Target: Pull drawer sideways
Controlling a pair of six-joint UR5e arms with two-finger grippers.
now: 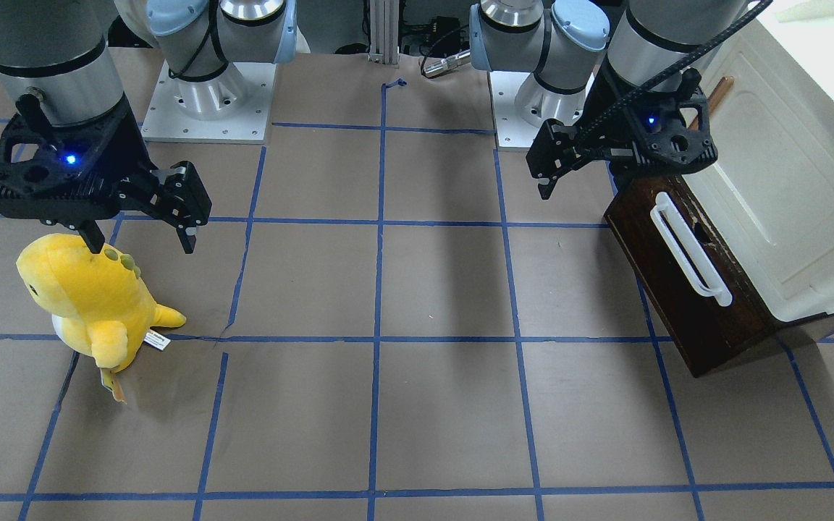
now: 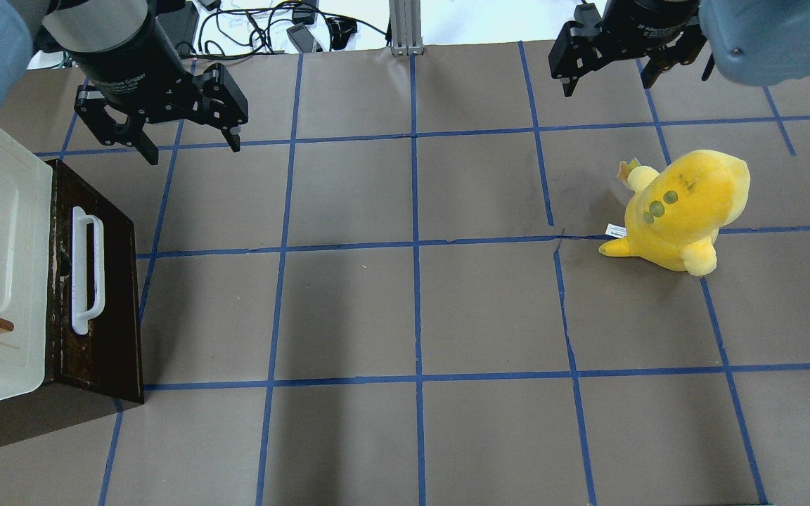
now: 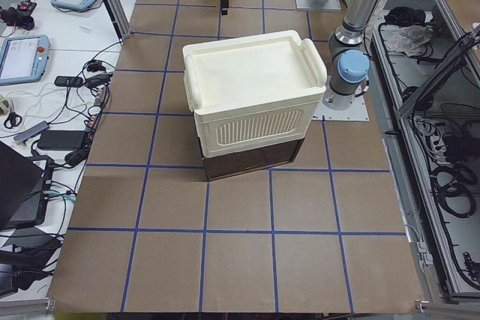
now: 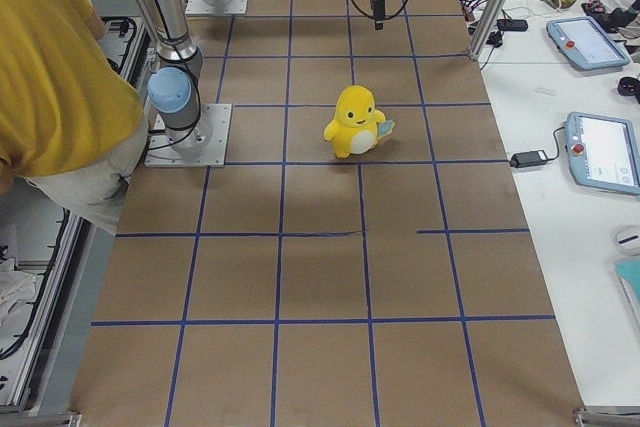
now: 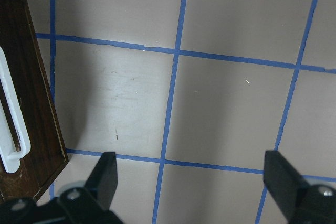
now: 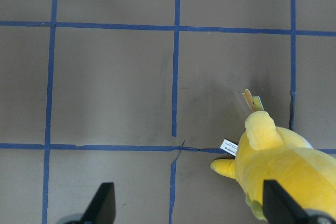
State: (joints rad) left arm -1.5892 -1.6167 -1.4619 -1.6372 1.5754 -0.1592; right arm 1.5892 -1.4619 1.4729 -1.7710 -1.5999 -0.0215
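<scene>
Spread wide and empty, the left arm's fingers [image 5: 106, 174] are hovering just past one end of the drawer [image 2: 113, 302], whose white handle [image 2: 87, 270] is running roughly toward them.

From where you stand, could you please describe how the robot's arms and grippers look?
The left arm and right arm are silver-grey tubes with pale blue joint caps. The left gripper and right gripper are black, angular and two-fingered, each mount showing a small blue light. A black ribbed cable runs along the left arm; white lettering on its wrist is unreadable.
</scene>
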